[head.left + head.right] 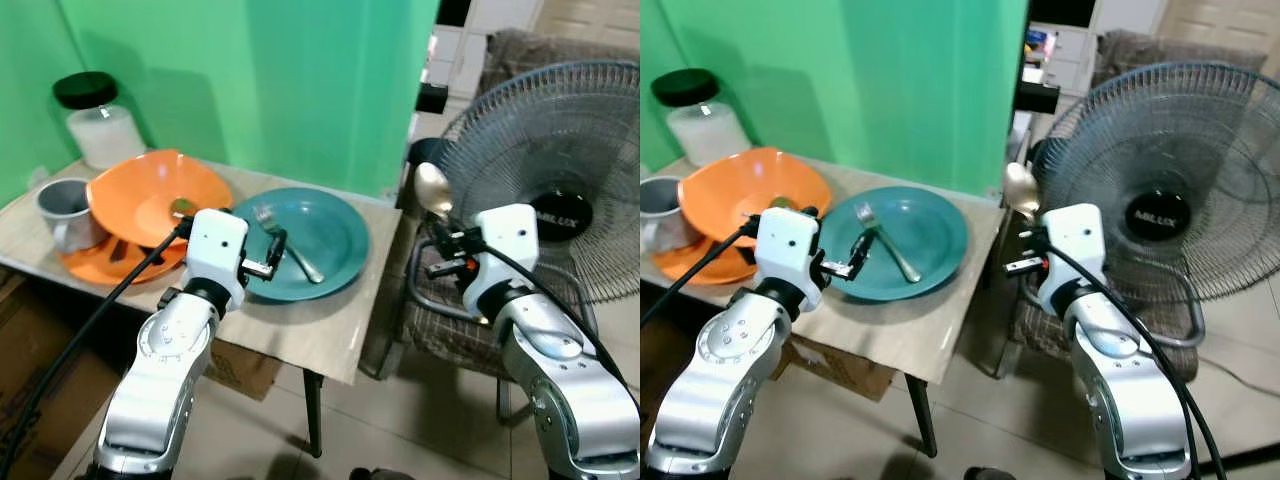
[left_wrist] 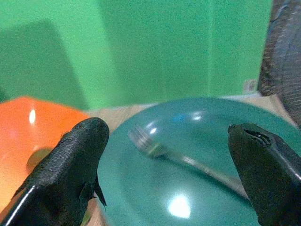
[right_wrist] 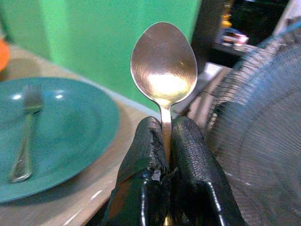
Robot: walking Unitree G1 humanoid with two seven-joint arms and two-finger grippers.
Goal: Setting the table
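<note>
My right gripper (image 3: pixel 162 155) pinches the handle of a spoon (image 3: pixel 163 63) between its two black fingers, which are pressed tight against the metal. The spoon stands upright, bowl uppermost. It is plain polished steel, with an oval bowl that catches a bright glare in the middle and a thin neck running down into my grip. I hold it in the air off the right edge of the surface (image 1: pixel 320 335), in front of a standing fan (image 1: pixel 565 160) with a dark wire grille.

My left gripper (image 1: pixel 272 252) hangs spread wide over the near rim of a teal plate (image 1: pixel 335 225), one finger to each side, gripping nothing. A fork (image 1: pixel 290 245) lies in the plate, tines toward the green wall (image 1: pixel 300 80), handle slanting toward the near right rim. It is silver-coloured like the spoon.

Left of the teal plate sits an orange bowl (image 1: pixel 140 195), tilted and resting on an orange plate (image 1: pixel 95 262). A metal mug (image 1: pixel 65 212) stands just beside them at the far left, and a glass jar (image 1: pixel 98 122) with a black lid stands behind, near the wall. The surface is a pale stone-patterned top.
</note>
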